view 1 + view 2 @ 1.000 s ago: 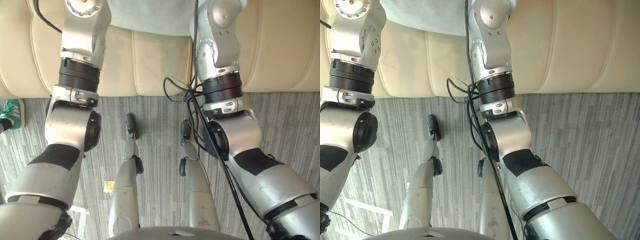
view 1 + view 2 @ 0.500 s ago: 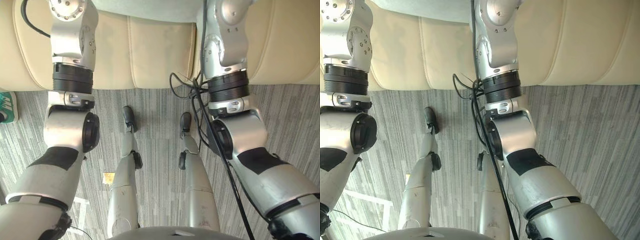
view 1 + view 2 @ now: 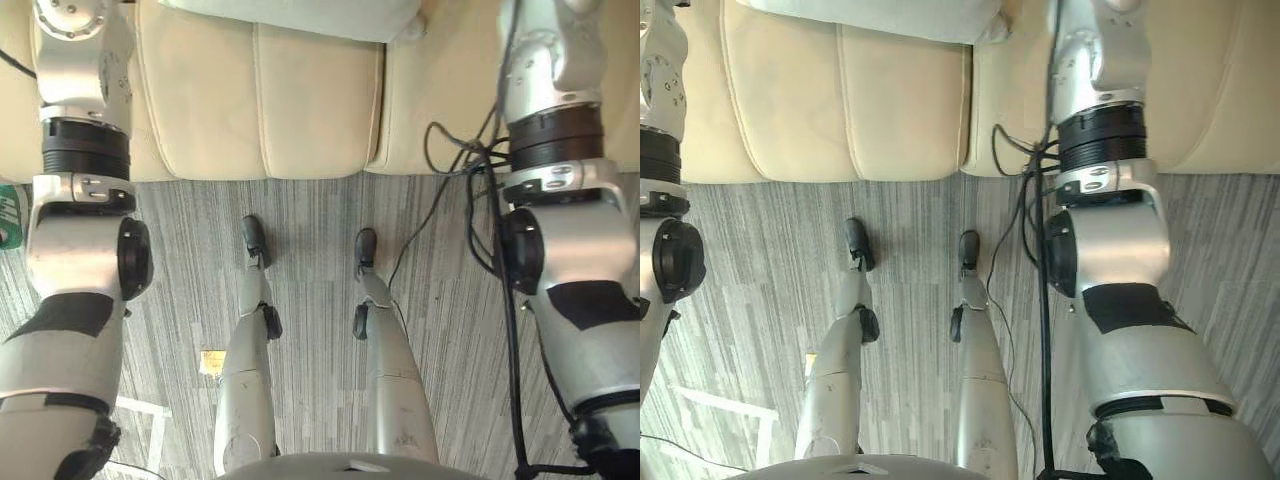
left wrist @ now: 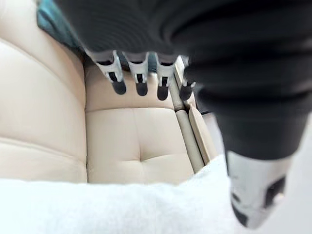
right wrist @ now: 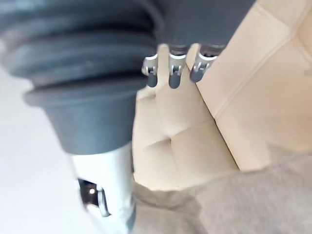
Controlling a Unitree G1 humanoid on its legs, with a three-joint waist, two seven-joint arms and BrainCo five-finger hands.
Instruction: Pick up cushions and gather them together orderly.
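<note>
A pale grey cushion (image 3: 300,12) lies on the cream sofa (image 3: 210,110) at the top middle of the eye views, between my two raised arms. In the left wrist view my left hand (image 4: 139,80) is open, its fingers straight over the sofa seat (image 4: 136,131), and a white fluffy cushion (image 4: 97,207) lies just below it, untouched. My right hand (image 5: 174,73) is open too, fingers straight above the sofa seat (image 5: 175,146), with a grey-beige cushion (image 5: 243,195) close beside its thumb. Neither hand holds anything.
Grey striped carpet (image 3: 310,230) runs in front of the sofa. A person's green shoe (image 3: 8,215) shows at the left edge. A small yellow tag (image 3: 212,360) and a white frame (image 3: 140,420) lie on the floor at lower left.
Both arms have swung apart, the left toward the left edge and the right toward the right edge. More of the sofa seat and the cushion show.
</note>
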